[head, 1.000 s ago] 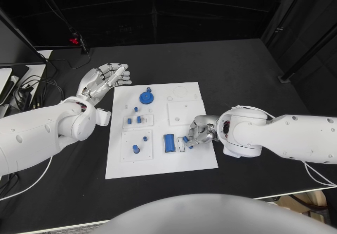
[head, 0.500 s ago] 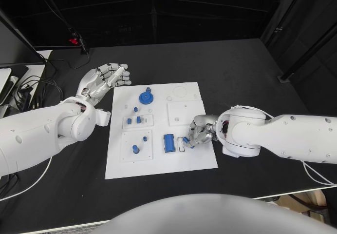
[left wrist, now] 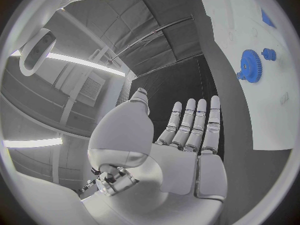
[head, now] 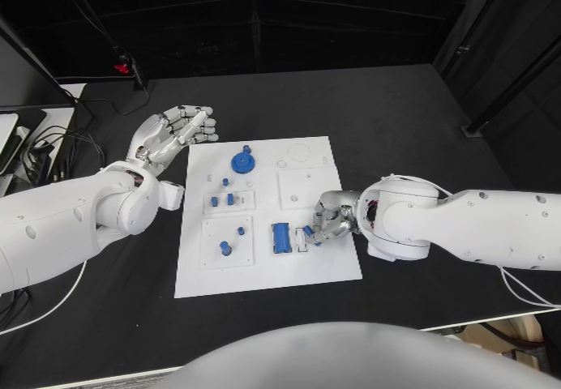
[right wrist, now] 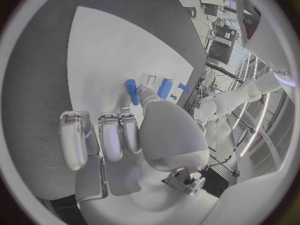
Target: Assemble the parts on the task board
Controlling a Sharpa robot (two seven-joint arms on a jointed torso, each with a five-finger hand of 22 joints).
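Note:
The white task board (head: 267,267) lies mid-table. On it are a blue gear (head: 243,160), a blue rectangular block (head: 282,237) and several small blue pegs (head: 227,247). My right hand (head: 331,219) rests on the board's right side with its fingers curled. It pinches a small blue part (head: 310,233) just right of the block. In the right wrist view the same part (right wrist: 131,91) sits between the thumb and a fingertip, low over the board (right wrist: 106,50). My left hand (head: 175,132) hovers flat and empty beyond the board's far left corner, also seen as the left hand (left wrist: 187,135), near the gear (left wrist: 250,65).
Black table (head: 386,113) surrounds the board. Cables and a stand with a red tip (head: 124,68) sit at the far left. White recessed plates (head: 307,185) lie on both halves of the board. A dark post base (head: 477,130) stands at the right.
The right hand with the small blue part has crept slightly toward the blue block. The left hand has stayed still.

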